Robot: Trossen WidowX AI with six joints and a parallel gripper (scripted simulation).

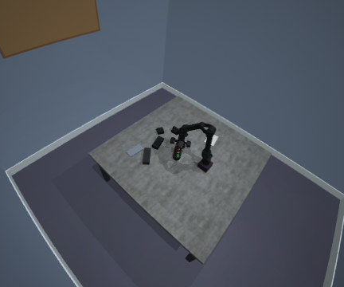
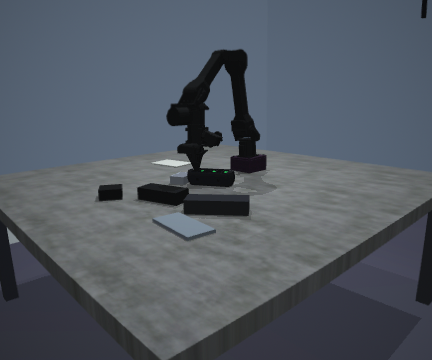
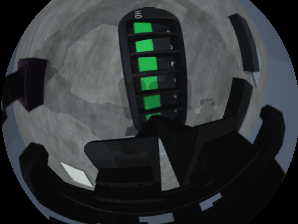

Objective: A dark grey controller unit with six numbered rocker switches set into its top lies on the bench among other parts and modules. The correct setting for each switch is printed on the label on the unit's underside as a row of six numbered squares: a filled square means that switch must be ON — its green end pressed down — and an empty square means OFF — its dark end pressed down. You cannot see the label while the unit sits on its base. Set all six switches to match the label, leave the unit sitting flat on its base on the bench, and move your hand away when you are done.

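The dark controller unit [image 1: 177, 153] [image 2: 211, 179] [image 3: 162, 65] sits on its base on the bench. In the wrist view its six rockers run in a column, green ends on the left and dark numbered ends on the right. The upper green ends look brighter than the lower ones; which ends are pressed down I cannot tell for sure. My gripper [image 2: 197, 167] [image 3: 154, 118] is shut and empty, pointing down. Its tips are at the near end of the unit, over or touching the lowest rocker, and partly hide it. The underside label is hidden.
A long dark box [image 1: 146, 155] [image 2: 217, 205], a shorter black box [image 1: 158, 143] [image 2: 162, 194], a small black block [image 1: 160, 130] [image 2: 110, 192] and a pale flat plate [image 1: 135, 150] [image 2: 184, 225] lie nearby. A light grey block [image 2: 178, 178] is beside the unit. A white sheet [image 2: 170, 163] [image 3: 77, 175] lies behind.
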